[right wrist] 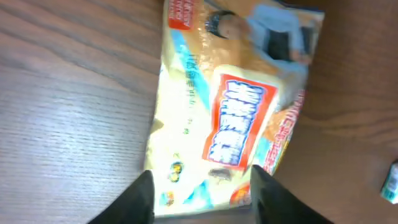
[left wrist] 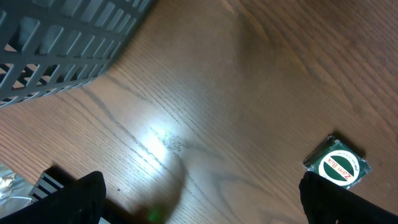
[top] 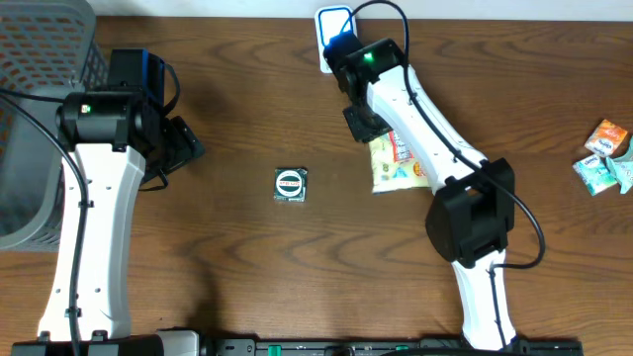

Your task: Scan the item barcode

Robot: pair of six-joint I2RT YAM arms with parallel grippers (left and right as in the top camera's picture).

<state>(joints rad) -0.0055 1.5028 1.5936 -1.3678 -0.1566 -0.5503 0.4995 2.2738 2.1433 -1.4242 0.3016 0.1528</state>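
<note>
The snack packet (top: 401, 170) lies flat on the counter (top: 247, 109) directly under the right arm, and its near end sits well below the tips of the right claw (top: 366, 132). In the right wrist view the packet (right wrist: 236, 112) stretches away from the claw (right wrist: 202, 190) along its long axis, tilted slightly to one side, with the printed face up. No barcode can be made out on that face.

The right claw is partly spread. Its two fingers (right wrist: 142, 198) hover above the packet, and the wrapper looks flat and unpinched, so it reads as released rather than grasped.

The left claw (left wrist: 205, 205) is spread fully and holds nothing. It hangs over bare wood near the grey basket (top: 40, 59), with a small square sachet (top: 291, 185) off to its side, and it is well apart from the packet.

The right arm is plainly the nearer one. A blue-and-white device (top: 334, 22), probably the scanner, sits at the far edge just beyond the right wrist, so the coming move likely depends on how the packet's face lies relative to it
</note>
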